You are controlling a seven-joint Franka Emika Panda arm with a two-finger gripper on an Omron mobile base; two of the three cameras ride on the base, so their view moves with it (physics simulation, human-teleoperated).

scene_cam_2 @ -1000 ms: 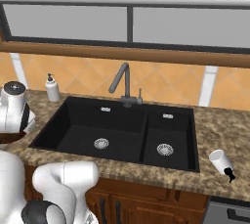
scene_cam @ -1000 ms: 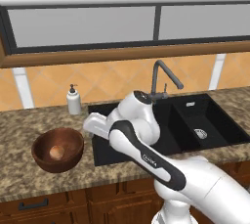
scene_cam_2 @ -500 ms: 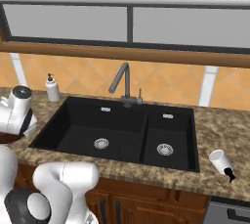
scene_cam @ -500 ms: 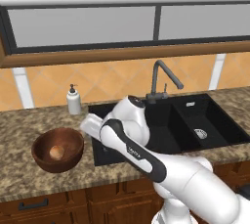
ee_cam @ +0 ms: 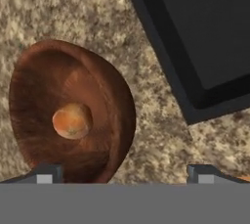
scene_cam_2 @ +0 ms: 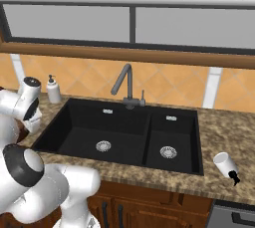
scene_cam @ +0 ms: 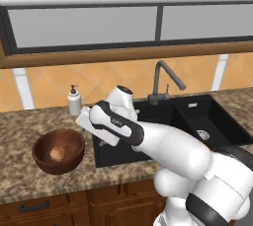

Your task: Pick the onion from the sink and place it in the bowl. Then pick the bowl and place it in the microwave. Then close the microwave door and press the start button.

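No legible text on anything.

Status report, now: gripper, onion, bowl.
Gripper open, empty, above the counter by the bowl's rim. Onion lies in the bowl, bowl on the counter left of the sink. Nothing between jaws and bowl.

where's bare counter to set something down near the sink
Free granite: the strip between the wooden bowl and the sink, the front edge left of the bowl, and the stretch right of the sink up to the small white bottle lying there. Crowded: behind the bowl, where the soap dispenser stands.
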